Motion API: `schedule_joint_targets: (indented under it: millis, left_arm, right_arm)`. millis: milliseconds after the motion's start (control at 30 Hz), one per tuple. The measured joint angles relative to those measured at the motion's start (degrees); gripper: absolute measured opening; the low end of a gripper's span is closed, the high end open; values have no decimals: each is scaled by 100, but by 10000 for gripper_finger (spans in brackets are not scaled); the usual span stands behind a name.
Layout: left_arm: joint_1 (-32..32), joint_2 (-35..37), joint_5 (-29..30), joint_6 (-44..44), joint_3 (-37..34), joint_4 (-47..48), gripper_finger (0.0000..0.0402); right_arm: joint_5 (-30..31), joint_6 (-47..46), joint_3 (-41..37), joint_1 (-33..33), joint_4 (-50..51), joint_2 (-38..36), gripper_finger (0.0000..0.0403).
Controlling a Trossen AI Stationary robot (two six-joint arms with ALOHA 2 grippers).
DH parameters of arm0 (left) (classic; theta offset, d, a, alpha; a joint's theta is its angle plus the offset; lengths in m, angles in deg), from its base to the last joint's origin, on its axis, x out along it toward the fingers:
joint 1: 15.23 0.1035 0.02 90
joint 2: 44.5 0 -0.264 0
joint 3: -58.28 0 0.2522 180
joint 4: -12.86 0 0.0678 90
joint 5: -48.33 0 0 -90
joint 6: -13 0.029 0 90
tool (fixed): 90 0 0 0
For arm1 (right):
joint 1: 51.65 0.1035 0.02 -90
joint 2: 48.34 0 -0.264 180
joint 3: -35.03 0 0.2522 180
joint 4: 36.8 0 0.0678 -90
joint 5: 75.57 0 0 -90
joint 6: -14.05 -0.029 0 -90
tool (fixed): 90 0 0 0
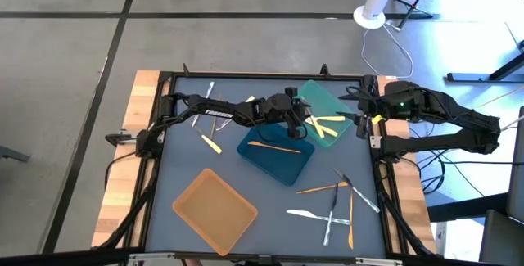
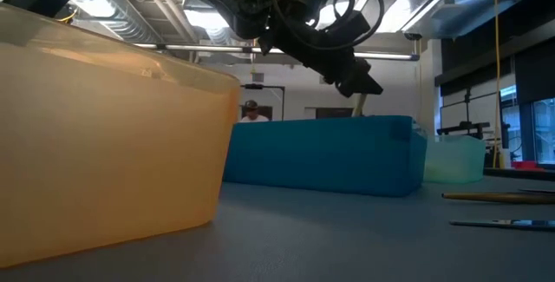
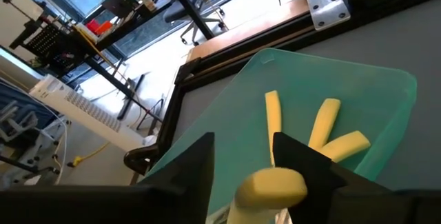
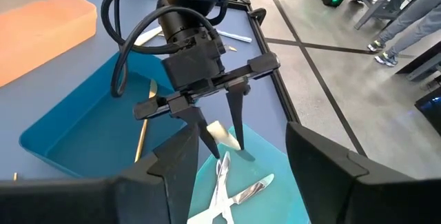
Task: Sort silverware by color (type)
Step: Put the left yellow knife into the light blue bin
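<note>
My left gripper [image 4: 219,138] hangs over the teal tray [image 1: 327,114], its fingers pointing down and apart. A pale yellow utensil [image 3: 272,186] stands between them. Three more yellow pieces [image 3: 324,131] lie in the teal tray. The blue tray [image 1: 274,153] holds an orange utensil [image 1: 274,146]. The orange tray [image 1: 214,209] sits near the front. Loose silverware lies at the front right [image 1: 336,205] and far left [image 1: 211,143]. My right gripper [image 4: 238,182] waits open at the table's right edge, with nothing between its fingers. My left gripper has the yellow utensil's handle end [image 3: 289,182] against one finger [image 3: 303,165], while the other finger [image 3: 196,172] stands clear of it. The fingers come from above, slanting down over the teal tray. Whether the utensil is still borne, I cannot tell.
The blue and teal trays stand close together, the blue one touching the teal one. A raised black frame [image 1: 270,76] runs round the table. Bare tabletop lies between the orange tray and the front-right silverware.
</note>
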Motion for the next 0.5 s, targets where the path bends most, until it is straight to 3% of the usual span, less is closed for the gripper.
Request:
schedule_joint_targets:
  millis: [267,500]
  left_arm:
    - [28,0,-54,-44,-2,-142,147]
    - [25,2,-575,-44,-2,-890,147]
  right_arm:
    - [0,0,0,0,-2,0,207]
    - [-1,0,0,0,-4,-1,207]
